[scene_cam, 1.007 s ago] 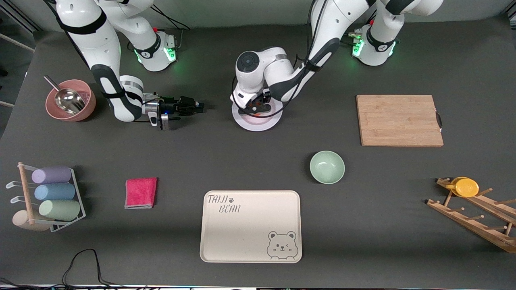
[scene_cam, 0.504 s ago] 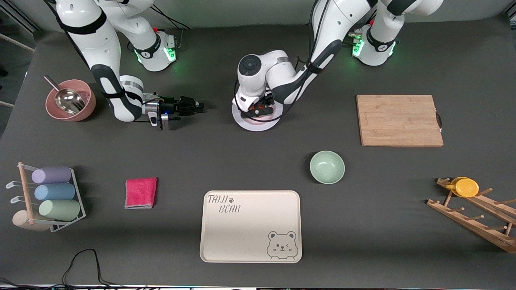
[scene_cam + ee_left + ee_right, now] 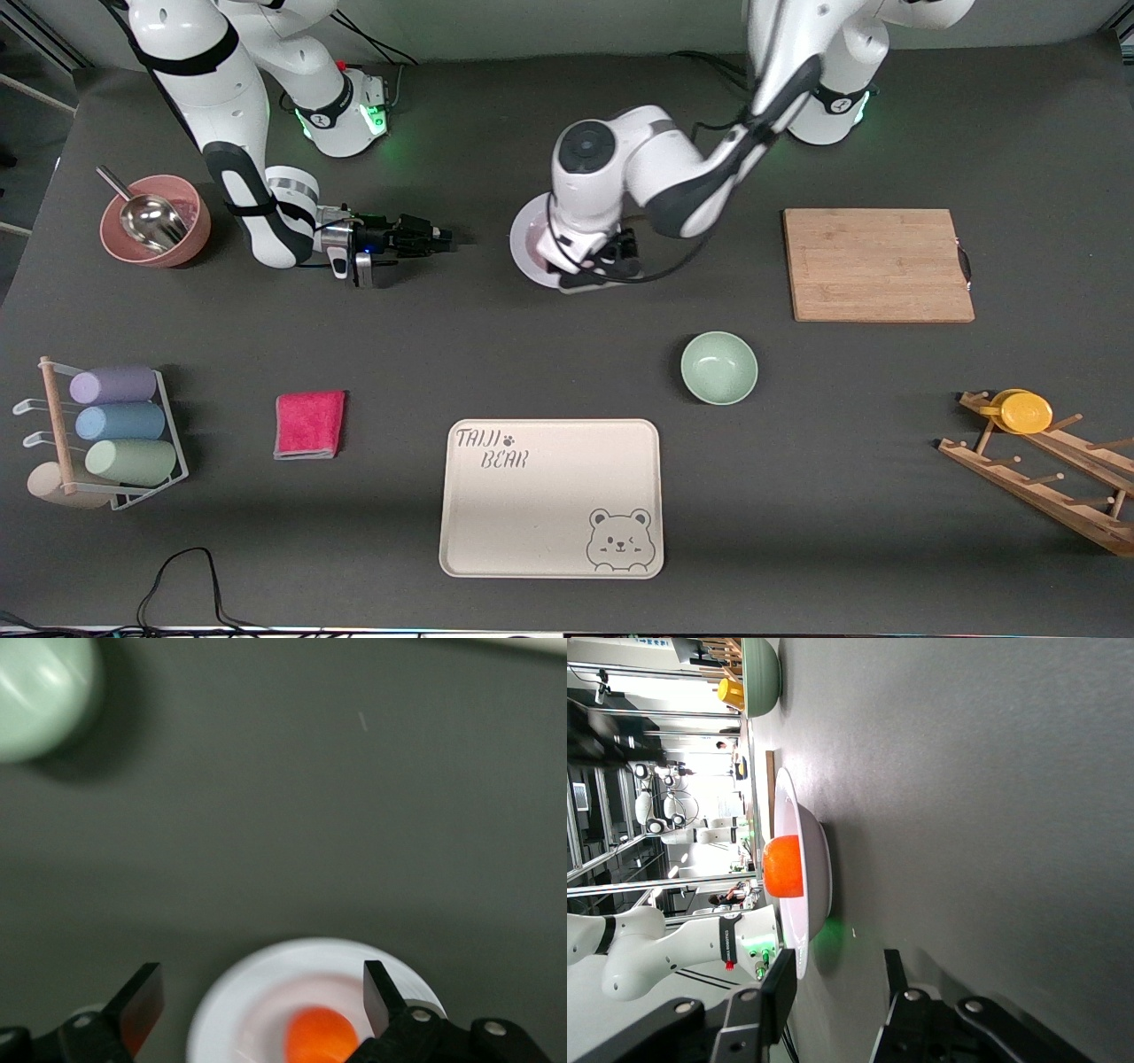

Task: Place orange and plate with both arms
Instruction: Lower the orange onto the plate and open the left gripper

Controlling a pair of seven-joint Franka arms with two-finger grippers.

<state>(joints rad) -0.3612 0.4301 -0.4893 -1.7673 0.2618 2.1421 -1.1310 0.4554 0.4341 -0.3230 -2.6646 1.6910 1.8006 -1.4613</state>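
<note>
The white plate [image 3: 527, 244] lies on the table between the two arm bases, partly covered by the left arm. The orange is hidden in the front view. It sits in the plate's middle in the left wrist view [image 3: 321, 1036] and in the right wrist view [image 3: 783, 866]. My left gripper [image 3: 607, 264] is open and empty, up over the plate's rim on the front-camera side; its fingers stand wide apart [image 3: 263, 997] above the plate [image 3: 257, 992]. My right gripper [image 3: 434, 237] is open and low by the table, beside the plate [image 3: 799, 859] toward the right arm's end [image 3: 837, 988].
A pale green bowl [image 3: 718, 367] and a cream bear tray [image 3: 551, 498] lie nearer the front camera. A wooden cutting board [image 3: 877, 264] and a rack with a yellow cup [image 3: 1028, 412] are toward the left arm's end. A pink bowl with a scoop [image 3: 155, 221] and a red cloth [image 3: 309, 424] are toward the right arm's end.
My left gripper has opened, let go of the orange in the plate, and risen and shifted toward the front camera and the left arm's end. The right arm has barely moved.
</note>
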